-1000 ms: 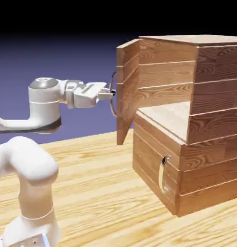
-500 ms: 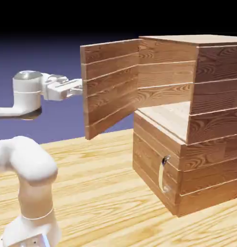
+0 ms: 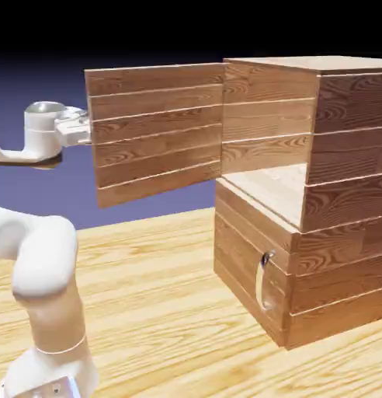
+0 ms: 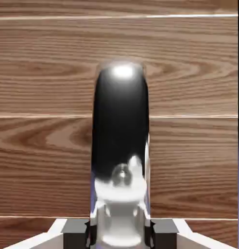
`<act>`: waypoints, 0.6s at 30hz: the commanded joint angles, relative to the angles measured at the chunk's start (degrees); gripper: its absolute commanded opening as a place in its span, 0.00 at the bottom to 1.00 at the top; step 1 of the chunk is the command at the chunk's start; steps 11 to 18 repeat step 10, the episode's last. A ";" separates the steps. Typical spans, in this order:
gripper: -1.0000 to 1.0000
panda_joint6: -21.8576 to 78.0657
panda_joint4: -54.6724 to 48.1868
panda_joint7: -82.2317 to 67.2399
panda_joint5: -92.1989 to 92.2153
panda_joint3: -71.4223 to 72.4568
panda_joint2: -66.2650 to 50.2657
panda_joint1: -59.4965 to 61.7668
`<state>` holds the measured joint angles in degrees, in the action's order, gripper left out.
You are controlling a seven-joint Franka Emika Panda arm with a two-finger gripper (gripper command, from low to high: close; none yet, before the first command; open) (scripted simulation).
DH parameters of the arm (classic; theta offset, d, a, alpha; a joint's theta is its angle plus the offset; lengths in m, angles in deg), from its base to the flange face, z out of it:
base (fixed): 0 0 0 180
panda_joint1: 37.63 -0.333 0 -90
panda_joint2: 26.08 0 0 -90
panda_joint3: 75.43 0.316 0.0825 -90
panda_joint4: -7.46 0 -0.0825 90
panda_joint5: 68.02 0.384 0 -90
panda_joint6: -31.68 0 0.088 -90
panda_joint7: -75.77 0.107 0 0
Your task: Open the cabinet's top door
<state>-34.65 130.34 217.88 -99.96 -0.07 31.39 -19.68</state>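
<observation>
cabinet (image 3: 303,194) top door (image 3: 155,128) swung wide, upper compartment showing bare pale wood.

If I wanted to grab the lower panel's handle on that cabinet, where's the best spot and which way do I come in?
Grip the lower handle at mid-span, where the curved silver bar bows out from the cabinet front. Come in square to the front face, from the exterior view's left. It runs up and down, so the fingers should probably close from its two sides.
</observation>
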 commanded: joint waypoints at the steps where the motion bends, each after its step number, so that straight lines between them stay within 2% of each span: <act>1: 0.00 1.48 -2.01 -0.29 0.57 1.28 0.14 2.08; 9: 0.00 11.85 -17.39 -3.53 3.96 9.04 2.82 17.31; 10: 1.00 11.85 -17.39 -3.53 3.96 9.04 2.82 17.31; 18: 1.00 11.85 -17.39 -3.53 3.96 9.04 2.82 17.31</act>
